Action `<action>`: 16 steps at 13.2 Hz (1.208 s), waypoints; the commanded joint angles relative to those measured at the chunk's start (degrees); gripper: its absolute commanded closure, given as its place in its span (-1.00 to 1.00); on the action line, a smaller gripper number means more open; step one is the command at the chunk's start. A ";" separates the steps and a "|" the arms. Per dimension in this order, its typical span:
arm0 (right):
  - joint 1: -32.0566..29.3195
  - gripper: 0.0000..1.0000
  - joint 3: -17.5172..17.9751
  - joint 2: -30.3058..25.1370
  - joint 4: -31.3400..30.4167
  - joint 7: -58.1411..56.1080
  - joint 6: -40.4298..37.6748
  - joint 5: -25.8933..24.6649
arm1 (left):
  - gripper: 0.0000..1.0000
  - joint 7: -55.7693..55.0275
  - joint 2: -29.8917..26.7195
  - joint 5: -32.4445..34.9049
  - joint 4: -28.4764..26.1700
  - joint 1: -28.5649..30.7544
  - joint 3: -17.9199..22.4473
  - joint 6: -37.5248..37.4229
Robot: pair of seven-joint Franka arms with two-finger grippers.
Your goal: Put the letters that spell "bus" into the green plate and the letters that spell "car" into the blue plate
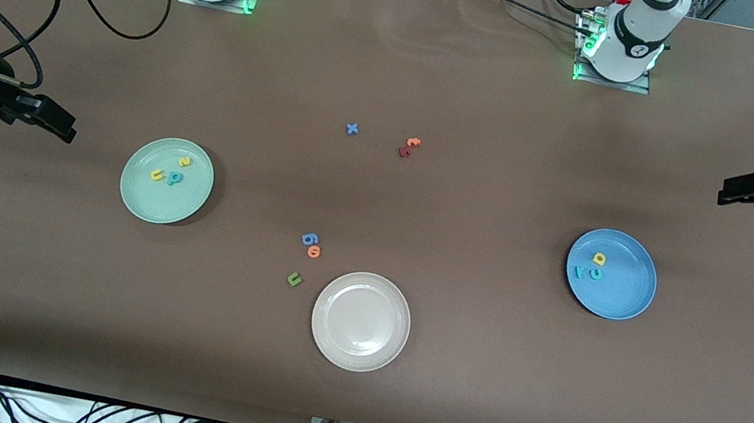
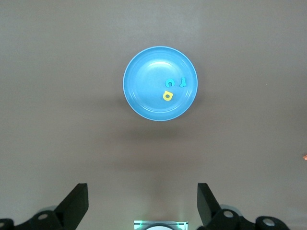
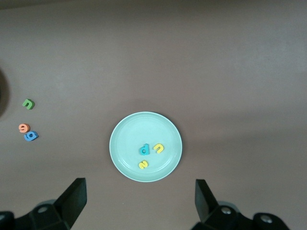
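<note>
Three round smooth plates sit on the brown table (image 1: 491, 92): the green plate (image 1: 138, 200) holds three foam letters, two yellow and one teal (image 1: 170, 173); the blue plate (image 1: 622, 297) holds c, a, r (image 1: 592, 268); a cream plate (image 1: 360, 322) is bare. Six stray letters lie between. Both the left gripper (image 2: 142, 203) and right gripper (image 3: 140, 201) hover with jaws spread.

Brown cloth-covered table (image 1: 345, 392), evenly lit; tangled black cables (image 1: 77, 415) along its near edge.

Three plates: one green plate (image 1: 143, 197), one blue plate (image 1: 622, 297), one cream plate (image 1: 357, 344). Twelve foam letters: three per coloured plate, six loose on the table (image 1: 471, 383).
</note>
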 commanded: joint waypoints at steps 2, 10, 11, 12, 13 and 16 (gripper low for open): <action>0.03 -0.99 0.65 -1.68 -1.11 -0.53 0.02 -0.69 | -1.00 0.46 -2.06 -0.55 -0.09 -0.72 1.15 -1.41; 0.56 -0.99 0.74 -0.62 -1.29 0.07 0.90 0.10 | -1.00 2.04 -0.38 -1.26 3.87 -0.02 1.50 -6.00; 0.56 -1.00 0.82 -0.62 -1.11 0.08 1.25 0.10 | -1.00 2.04 -0.30 -1.34 3.88 -0.02 1.50 -6.00; 1.08 -0.99 0.82 -0.53 -1.03 0.16 1.25 0.19 | -1.00 2.04 -0.21 -1.34 3.96 -0.02 1.50 -6.00; 1.26 -1.00 0.74 -0.45 -1.02 0.43 1.34 0.98 | -1.00 2.04 -0.21 -1.43 3.96 -0.02 1.50 -5.91; 1.09 -1.00 0.39 -0.27 -1.02 0.60 1.16 1.60 | -1.00 2.04 0.05 -1.43 3.96 -0.11 1.41 -5.91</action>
